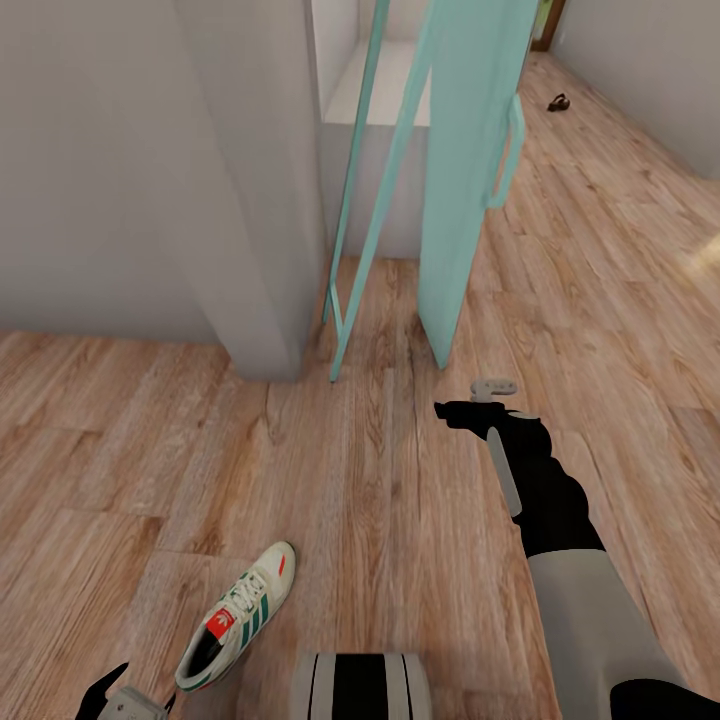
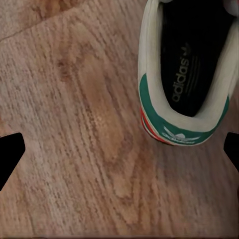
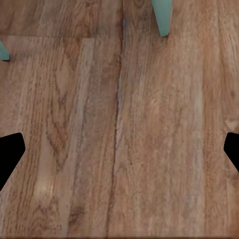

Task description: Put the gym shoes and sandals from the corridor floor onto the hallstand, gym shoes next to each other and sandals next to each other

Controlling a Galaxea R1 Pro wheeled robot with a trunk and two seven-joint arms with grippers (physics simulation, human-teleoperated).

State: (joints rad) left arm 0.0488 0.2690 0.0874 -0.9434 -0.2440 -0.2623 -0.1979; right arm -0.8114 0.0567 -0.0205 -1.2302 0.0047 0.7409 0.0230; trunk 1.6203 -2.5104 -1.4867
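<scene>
**A:** Where is the shoe right now?

**B:** One gym shoe lies on the corridor floor, low in the head view, just left of the robot's trunk, toe pointing away from the robot. It is cream-white with green stripes and a red tongue label. In the left wrist view its heel end shows, with the green collar and the dark insole.

**A:** Is the left gripper on it?

**B:** No. The left gripper sits at the bottom corner of the head view, just beside the shoe's heel. Its fingers are spread wide, with bare wood between them; the heel lies off toward one finger, not between the two.

**A:** And the right one?

**B:** The right gripper hangs over bare planks, well apart from the shoe, released and holding nothing. Near it stand the turquoise frame and a turquoise panel.

**A:** Anything else?

**B:** A small dark thing lies far down the corridor, too small to tell.
</scene>
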